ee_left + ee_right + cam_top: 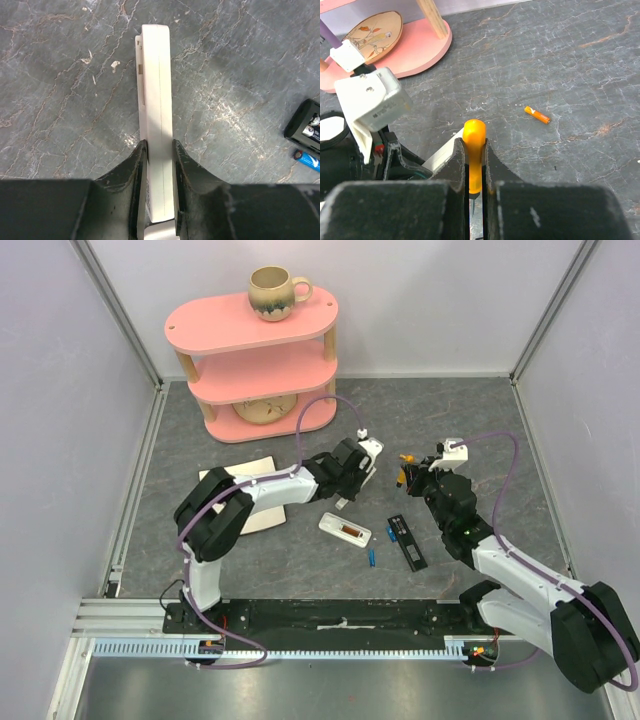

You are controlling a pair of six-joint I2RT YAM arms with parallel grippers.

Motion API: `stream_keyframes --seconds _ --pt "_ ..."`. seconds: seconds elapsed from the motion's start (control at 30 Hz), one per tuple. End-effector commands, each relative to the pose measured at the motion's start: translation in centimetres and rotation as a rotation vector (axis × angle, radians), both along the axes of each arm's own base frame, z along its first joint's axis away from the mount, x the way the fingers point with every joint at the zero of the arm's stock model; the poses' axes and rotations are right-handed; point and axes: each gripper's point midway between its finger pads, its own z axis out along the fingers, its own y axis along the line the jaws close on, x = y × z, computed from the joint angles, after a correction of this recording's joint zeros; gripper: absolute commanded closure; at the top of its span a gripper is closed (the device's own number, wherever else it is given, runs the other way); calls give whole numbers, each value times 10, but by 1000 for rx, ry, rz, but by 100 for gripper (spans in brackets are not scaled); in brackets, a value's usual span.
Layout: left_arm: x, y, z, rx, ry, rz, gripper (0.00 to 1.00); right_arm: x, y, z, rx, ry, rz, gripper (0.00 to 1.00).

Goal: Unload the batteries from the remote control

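Your right gripper (474, 146) is clamped on the orange screwdriver (474, 131), whose rounded handle end pokes out past the fingers. Your left gripper (159, 150) is closed tight on a white slab (156, 75) seen edge-on (remote or cover, the views do not settle it).

In the top view, the white remote (345, 530) lies just below that gripper with its bay open. Two blue batteries (371, 558) lie loose on the mat (480, 440) between it and the black remote (408, 542). The left wrist view shows cells seated in one end of the black remote. A small orange cylinder (537, 115) lies apart, beyond the screwdriver.

A beige board (266, 520) lies under your left arm. At the back a pink shelf (255, 350) carries a mug (275, 290) on top and a plate (265, 408) on the bottom tier.

The mat is grey and veined, the walls pale. Markings on the seated cells are too small to read.
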Motion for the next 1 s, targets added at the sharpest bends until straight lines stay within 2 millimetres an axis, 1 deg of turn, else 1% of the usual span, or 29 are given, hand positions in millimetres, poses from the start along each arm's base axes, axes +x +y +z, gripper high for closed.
stream_keyframes --seconds 0.0,0.07,0.1,0.17,0.23,0.27,0.33,0.37,0.4,0.43,0.5,0.53,0.57,0.67,0.8,0.9,0.97 --pt "-26 16 -24 182 -18 -60 91 2 -4 14 0 -43 -18 100" --pt "-34 11 -29 220 -35 -64 90 1 -4 12 -4 -39 -16 100" --pt "-37 11 -34 236 -32 -69 85 1 -4 12 -4 -38 -16 100" --pt "-44 5 -34 234 -34 -80 77 1 -4 11 -7 -35 -15 100" --pt "-48 1 -28 206 -28 -87 63 0 -5 10 -10 -33 -16 100" --pt "-49 -2 -26 182 -20 -90 54 0 -5 10 -10 -33 -16 100" --pt "-51 -4 -12 140 -32 -78 50 -1 -6 10 -10 -35 -22 100" --pt "-51 -6 -6 121 -35 -80 42 -1 -7 11 -10 -36 -25 100" --pt "-52 -7 -1 105 -35 -85 42 -1 -7 10 -13 -34 -26 100" --pt "-55 -9 8 78 -39 -90 42 -1 -8 10 -13 -34 -29 100" --pt "-56 -8 13 63 -45 -89 41 -1 -7 10 -11 -36 -23 100" --pt "-54 -6 20 53 -60 -78 38 -1 -8 9 -12 -32 -28 100" --pt "-54 -5 22 50 -66 -74 32 -1 -7 10 -11 -35 -25 100" --pt "-53 -1 25 45 -77 -61 25 -2 -7 11 -9 -37 -22 100" --pt "-51 -7 19 24 -62 -76 24 -2 -7 15 -3 -48 -24 100" --pt "-49 -7 2 26 -26 -83 25 -2 -7 16 2 -50 -24 100" --pt "-45 -8 -2 3 -14 -84 28 -2 -7 18 14 -58 -24 100"
